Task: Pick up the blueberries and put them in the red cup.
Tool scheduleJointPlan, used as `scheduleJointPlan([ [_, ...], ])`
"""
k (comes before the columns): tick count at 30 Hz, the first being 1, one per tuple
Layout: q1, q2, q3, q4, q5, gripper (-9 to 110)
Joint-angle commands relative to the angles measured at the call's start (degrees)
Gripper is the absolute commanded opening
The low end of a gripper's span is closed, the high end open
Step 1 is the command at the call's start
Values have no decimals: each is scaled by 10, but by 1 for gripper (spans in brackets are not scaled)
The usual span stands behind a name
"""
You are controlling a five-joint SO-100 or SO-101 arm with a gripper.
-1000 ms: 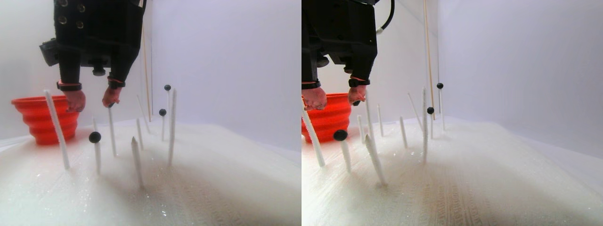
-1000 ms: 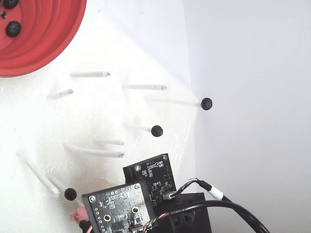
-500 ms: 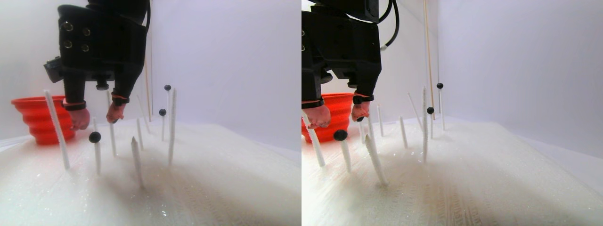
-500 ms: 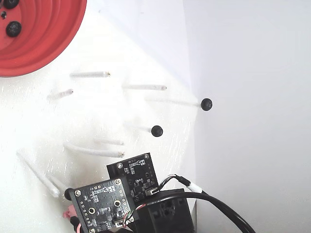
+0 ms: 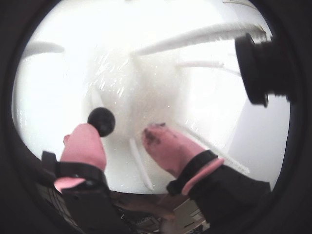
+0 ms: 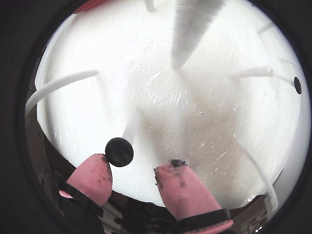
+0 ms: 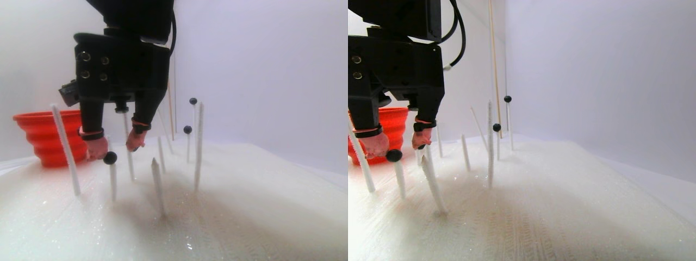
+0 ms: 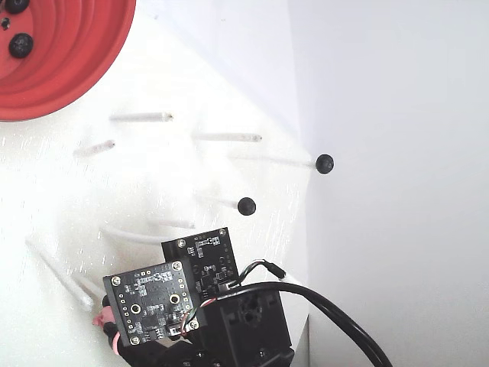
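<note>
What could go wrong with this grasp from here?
The blueberry sits off-centre, right beside one pink fingertip of the open gripper, so closing may nudge it off its thin white stick instead of pinching it. Neighbouring sticks stand close and the fingers might snag them. A dropped berry would land far from the red cup.

Both wrist views look down past the tool (image 5: 126, 136); stereo pair sits low; fixed view overhead.
</note>
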Motion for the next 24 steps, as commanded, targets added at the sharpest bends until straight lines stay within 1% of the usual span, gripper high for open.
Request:
scheduleJointPlan([
  [1,-12,-11,-32,-17,12,18],
  [24,-27,-60,-38,-65,41,17],
])
